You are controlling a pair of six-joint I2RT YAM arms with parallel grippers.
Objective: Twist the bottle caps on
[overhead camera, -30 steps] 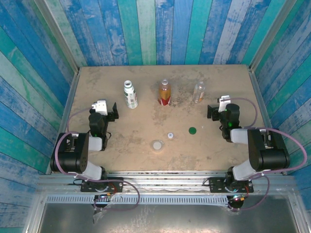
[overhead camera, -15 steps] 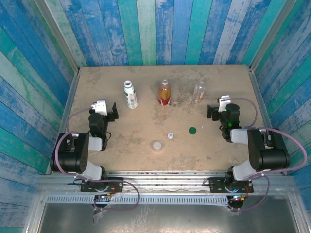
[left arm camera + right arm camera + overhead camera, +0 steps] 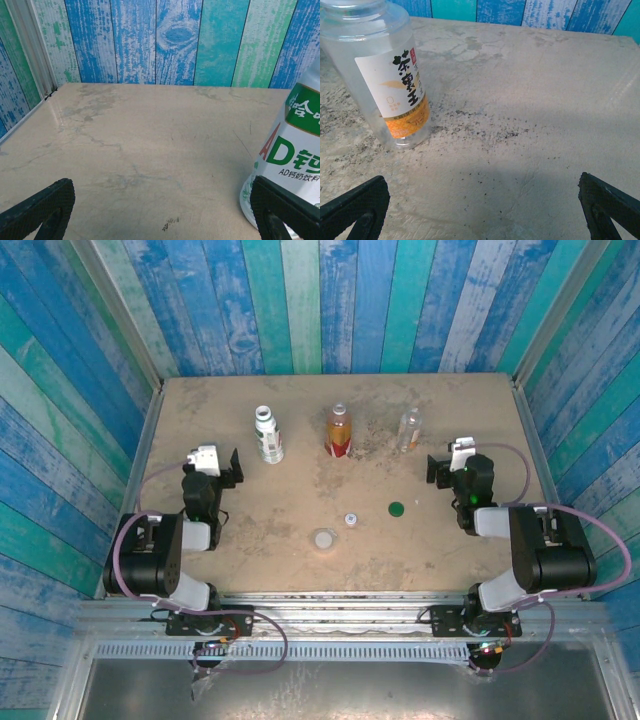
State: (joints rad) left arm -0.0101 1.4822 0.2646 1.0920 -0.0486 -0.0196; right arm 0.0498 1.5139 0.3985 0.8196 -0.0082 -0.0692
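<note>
Back row, three upright obstacles with passable gaps between them: white bottle (image 3: 267, 435), amber bottle (image 3: 340, 432), clear bottle (image 3: 409, 429), all standing clear of the plank wall (image 3: 330, 300). Front centre, three low caps lying apart: grey cap (image 3: 322, 538), white cap (image 3: 351, 519), green cap (image 3: 396, 508), with bare tabletop (image 3: 290, 490) between them and the bottles. Left claw (image 3: 160, 212), jaws spread, has the white bottle near its right-hand finger; right claw (image 3: 480, 205), jaws spread, has the clear bottle ahead to its left, bare surface otherwise.
</note>
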